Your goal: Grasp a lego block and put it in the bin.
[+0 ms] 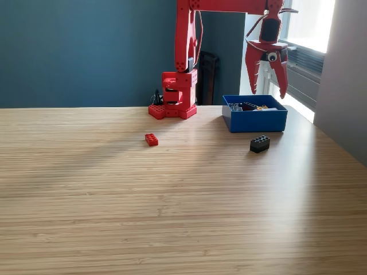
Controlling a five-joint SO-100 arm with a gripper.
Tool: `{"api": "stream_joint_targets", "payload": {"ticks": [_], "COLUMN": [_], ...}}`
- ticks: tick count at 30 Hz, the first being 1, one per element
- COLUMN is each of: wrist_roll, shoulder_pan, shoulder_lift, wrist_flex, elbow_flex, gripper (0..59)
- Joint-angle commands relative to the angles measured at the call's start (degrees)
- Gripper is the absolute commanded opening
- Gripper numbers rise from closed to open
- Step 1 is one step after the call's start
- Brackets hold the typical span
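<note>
A small red plastic lego brick (151, 139) lies on the wooden bench (172, 206), its long side running slightly slantwise. Near the bench's far edge sits the shallow bright-blue plastic bin (254, 120); the small bits inside are hard to make out. A black lego brick (260, 143) lies just in front. The red tool (269, 85) hangs above the bin, open wide, holding nothing.

red lego brick (151, 139) flat on table | black lego brick (260, 144) near bin | blue bin (255, 120) holds bricks
</note>
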Motion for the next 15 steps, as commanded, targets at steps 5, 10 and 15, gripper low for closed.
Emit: {"api": "stream_joint_targets", "payload": {"ticks": [5,10,15], "wrist_roll": [0.4,-1.2,-2.8], "shoulder_pan": [14.7,22.9,26.2], "shoulder_lift": [5.6,5.6,5.6], "wrist_flex": [0.8,0.8,0.8], "elbow_flex": [-5.1,-6.8,-6.1], "gripper": [0.1,0.1,0.1]}}
